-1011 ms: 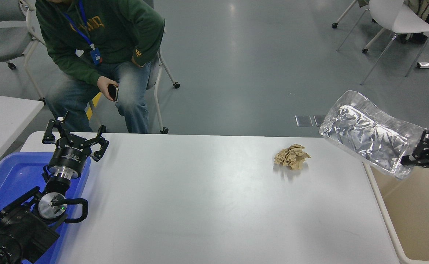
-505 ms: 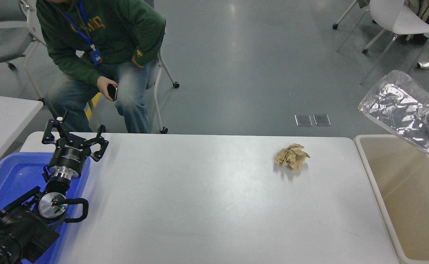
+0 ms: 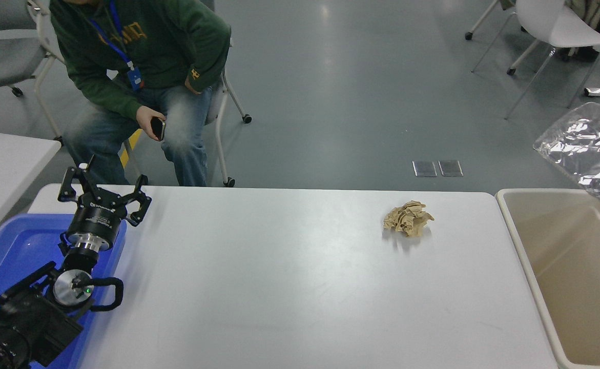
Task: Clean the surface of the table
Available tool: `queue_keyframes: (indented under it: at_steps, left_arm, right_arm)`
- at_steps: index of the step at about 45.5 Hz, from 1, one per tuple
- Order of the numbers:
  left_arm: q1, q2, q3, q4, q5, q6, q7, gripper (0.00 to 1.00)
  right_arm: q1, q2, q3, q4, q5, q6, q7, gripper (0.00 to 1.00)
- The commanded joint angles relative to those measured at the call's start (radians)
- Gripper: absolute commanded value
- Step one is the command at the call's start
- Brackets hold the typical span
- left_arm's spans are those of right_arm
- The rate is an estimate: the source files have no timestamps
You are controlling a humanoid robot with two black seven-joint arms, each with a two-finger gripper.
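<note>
Foil bag (image 3: 586, 148) is seen tilted above the beige bin (image 3: 576, 266) at the right edge; its holder is out of frame, presumably the right gripper. Crumpled paper (image 3: 408, 219) remains on the table surface (image 3: 279, 282), to be pinched from above. Left gripper (image 3: 102, 190) is parked, spread wide.

No legible text: yellow lettering on the person's green hoodie (image 3: 141, 46) too blurred to read.
</note>
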Motion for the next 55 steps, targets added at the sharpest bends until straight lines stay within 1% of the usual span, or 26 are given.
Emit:
queue_keyframes:
  at_steps: [1,6,10,16,25,44,49,55]
  left_arm:
    - [0.000,0.001,0.000,0.000,0.000,0.000,-0.001,1.00]
    - [0.000,0.000,0.000,0.000,0.000,0.000,-0.001,1.00]
    - [0.000,0.000,0.000,0.000,0.000,0.000,-0.001,1.00]
    - [0.000,0.001,0.000,0.000,0.000,0.000,-0.001,1.00]
    - [0.000,0.000,0.000,0.000,0.000,0.000,-0.001,1.00]
    - [0.000,0.001,0.000,0.000,0.000,0.000,-0.001,1.00]
    - [0.000,0.001,0.000,0.000,0.000,0.000,-0.001,1.00]
    - [0.000,0.001,0.000,0.000,0.000,0.000,-0.001,1.00]
  right_arm:
    - [-0.168,0.225,0.068,-0.322,0.002,-0.016,0.019,0.00]
    - [-0.223,0.299,0.068,-0.407,0.002,-0.030,0.027,0.00]
    - [-0.259,0.330,0.068,-0.422,0.002,-0.073,0.027,0.00]
    - [-0.289,0.356,0.068,-0.424,0.002,-0.132,0.027,0.00]
    - [-0.311,0.362,0.068,-0.424,0.002,-0.185,0.027,0.00]
    - [-0.357,0.377,0.126,-0.424,0.008,-0.215,0.029,0.00]
    - [-0.355,0.376,0.194,-0.422,0.083,-0.214,0.033,0.00]
    - [-0.354,0.383,0.205,-0.417,0.138,-0.208,0.050,0.00]
